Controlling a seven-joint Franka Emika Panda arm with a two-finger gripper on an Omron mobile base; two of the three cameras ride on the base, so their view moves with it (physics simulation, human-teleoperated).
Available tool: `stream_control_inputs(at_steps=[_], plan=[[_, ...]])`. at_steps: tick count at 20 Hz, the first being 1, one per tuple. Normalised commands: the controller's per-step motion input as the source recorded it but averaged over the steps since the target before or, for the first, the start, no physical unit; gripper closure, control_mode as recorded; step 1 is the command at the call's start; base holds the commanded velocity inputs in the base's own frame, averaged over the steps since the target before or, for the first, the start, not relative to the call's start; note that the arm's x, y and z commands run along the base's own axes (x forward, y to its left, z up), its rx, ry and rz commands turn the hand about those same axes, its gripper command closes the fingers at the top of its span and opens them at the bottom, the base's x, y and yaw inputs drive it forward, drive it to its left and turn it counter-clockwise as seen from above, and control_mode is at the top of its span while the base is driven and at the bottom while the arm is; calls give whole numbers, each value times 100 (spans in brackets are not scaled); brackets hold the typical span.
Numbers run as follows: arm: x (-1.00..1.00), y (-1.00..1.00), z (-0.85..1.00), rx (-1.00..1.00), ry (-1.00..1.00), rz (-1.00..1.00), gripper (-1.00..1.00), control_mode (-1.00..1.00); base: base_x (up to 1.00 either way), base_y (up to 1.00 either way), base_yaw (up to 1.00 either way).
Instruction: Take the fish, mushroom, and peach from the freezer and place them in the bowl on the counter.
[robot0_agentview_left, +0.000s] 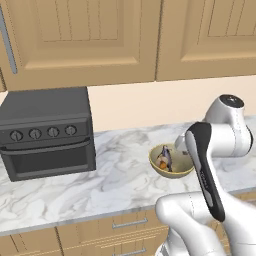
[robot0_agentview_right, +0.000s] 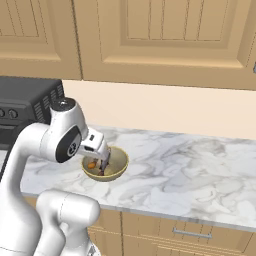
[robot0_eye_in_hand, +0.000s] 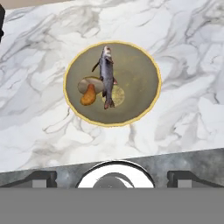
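Hand view looks between spread, empty fingers onto fish beside mushroom in bowl.

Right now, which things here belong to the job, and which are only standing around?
Job:
- bowl on the counter
- fish, lying in the bowl
- mushroom, in the bowl beside the fish
- gripper, open above the bowl

Standing around:
- black oven
- wall cabinets
- drawers
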Motion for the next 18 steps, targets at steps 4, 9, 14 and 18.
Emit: stream_control_inputs(at_steps=[4, 9, 14, 18], plan=[[-22, -10, 49, 0, 2, -4, -100, -100, 0, 0, 0], [-23, -1, 41, -1, 1, 0, -100, -100, 0, 0, 0], [-47, 0, 29, -5, -2, 0, -100, -100, 0, 0, 0], [-46, 1, 37, -7, -6, 0, -100, -100, 0, 0, 0]])
